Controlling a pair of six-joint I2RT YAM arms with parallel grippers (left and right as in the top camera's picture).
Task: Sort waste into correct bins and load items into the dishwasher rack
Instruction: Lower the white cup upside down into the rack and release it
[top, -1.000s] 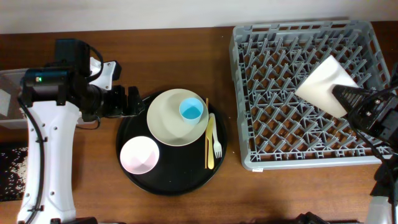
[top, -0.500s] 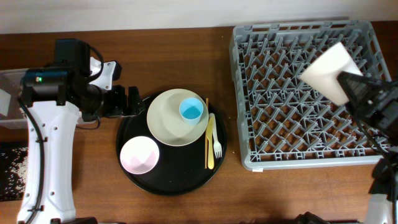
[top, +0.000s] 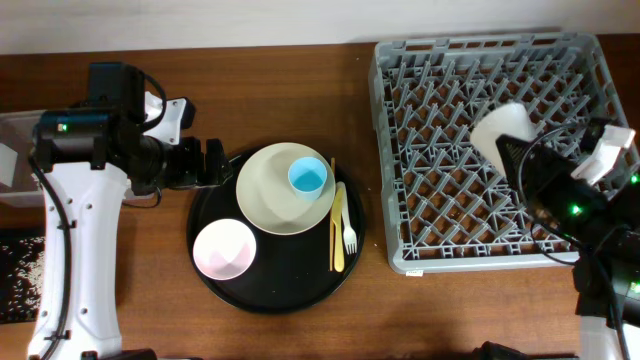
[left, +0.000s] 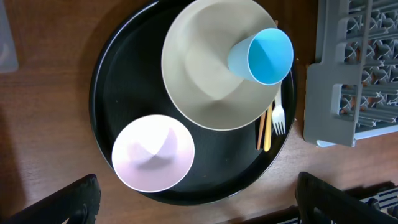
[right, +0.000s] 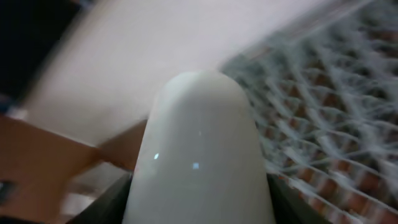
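Observation:
My right gripper is shut on the small cream cup and holds it tilted above the right half of the grey dishwasher rack. The right wrist view is filled by that cup, with the rack blurred behind it. The left gripper stands open over the left rim of the round black tray. On the tray are the cream plate with the blue cup on it, a pink bowl, the white fork and the chopsticks.
A clear tub sits at the far left edge, partly behind the left arm. Below it a black bin holds white grains. The left wrist view shows the tray from above, with the rack's corner at right.
The right gripper has swung the cream cup leftward and turned it over the rack. The left arm and the things on the tray have not moved.

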